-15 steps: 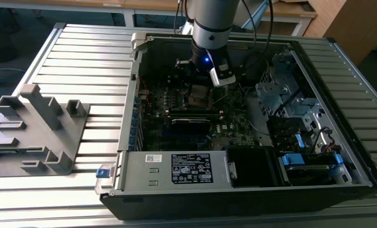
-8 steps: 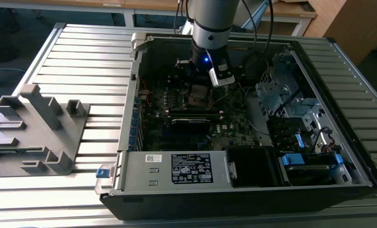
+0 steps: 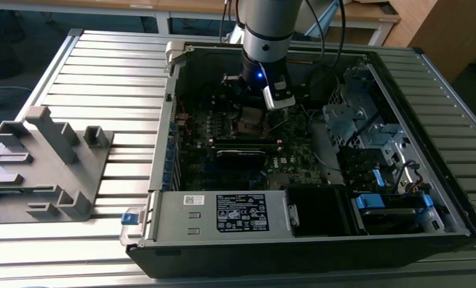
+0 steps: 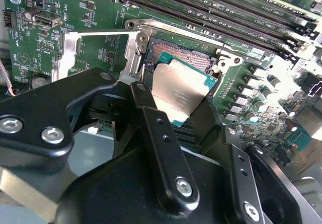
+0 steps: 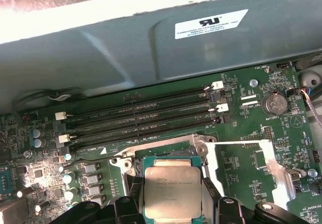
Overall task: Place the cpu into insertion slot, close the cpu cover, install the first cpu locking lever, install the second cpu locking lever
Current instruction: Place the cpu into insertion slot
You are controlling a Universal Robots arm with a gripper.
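Observation:
My gripper [image 4: 173,97] is shut on the cpu [image 4: 179,90], a flat square chip with a dull metal top, pinched at two opposite edges by the black fingers [image 4: 146,103]. In both wrist views the cpu [image 5: 172,191] hangs slightly tilted, right over the insertion slot [image 4: 177,52], whose dark centre and silvery rim show past the chip's far edge. The cpu cover [image 4: 98,45], a thin silvery frame, is swung open and stands raised beside the slot [image 5: 166,156]. In the exterior view the gripper [image 3: 252,108] reaches down into the open computer case over the socket [image 3: 251,122].
Several long black memory slots [image 5: 141,118] run just beyond the socket, below the grey case wall [image 5: 151,53]. A coin battery [image 5: 275,103] sits near the open cover [image 5: 246,156]. Outside the case, a grey fixture [image 3: 45,162] stands on the slatted table at the exterior view's left.

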